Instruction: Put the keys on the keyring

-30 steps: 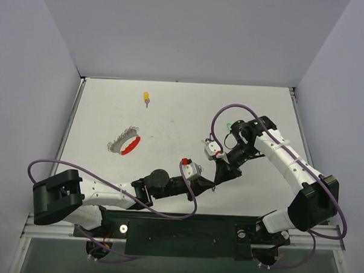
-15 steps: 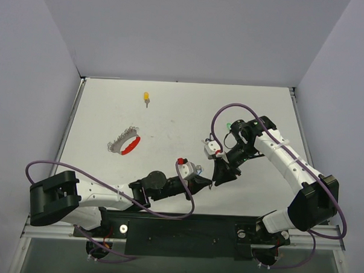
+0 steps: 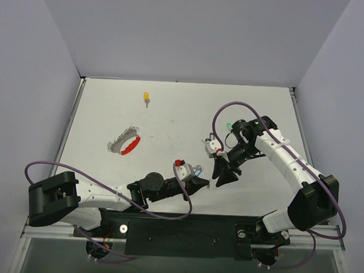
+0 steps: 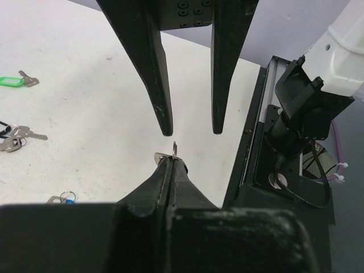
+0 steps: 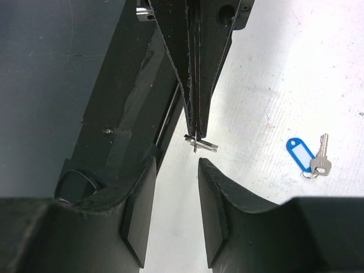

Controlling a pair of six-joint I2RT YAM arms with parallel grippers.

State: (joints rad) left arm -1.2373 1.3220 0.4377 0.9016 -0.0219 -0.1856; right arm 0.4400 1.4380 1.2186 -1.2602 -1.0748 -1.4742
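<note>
Keyring [image 3: 125,143] lies flat on the table [image 3: 171,112], red arc toward the arm bases and silver cluster along its far side, well apart from the left gripper [image 4: 170,161], to the left of it and farther back in the top view. Nothing touches it. Left gripper is clenched, jaws pressed together with no gap, pinching a small silver piece [image 4: 174,149] that pokes out just past its tips. Can't tell whether that piece carries a tag, since the jaws hide the rest of it. Right gripper [image 5: 177,162] sits directly opposite the left gripper, nose to nose, jaws spread apart and holding nothing. In the left wrist view its two black fingers [image 4: 156,68] come down from above, and their tips end just short of the silver piece, one to each side, not touching it. Right wrist view agrees: the piece hangs just beyond the gap between the right fingertips, with the left gripper's closed tips right behind it. Blue key [image 5: 307,154] lies on the table near the left gripper, on the side away from the bases, silver blade next to its blue tag. Green key [image 4: 12,81] lies farther out from the left gripper on that same side. Between the green and blue keys is a small bunch of silver keys [image 4: 17,138], its tag cut off at the frame edge. Yellow key [image 3: 146,97] is far from the left gripper, near the table's back edge, beyond the keyring.
</note>
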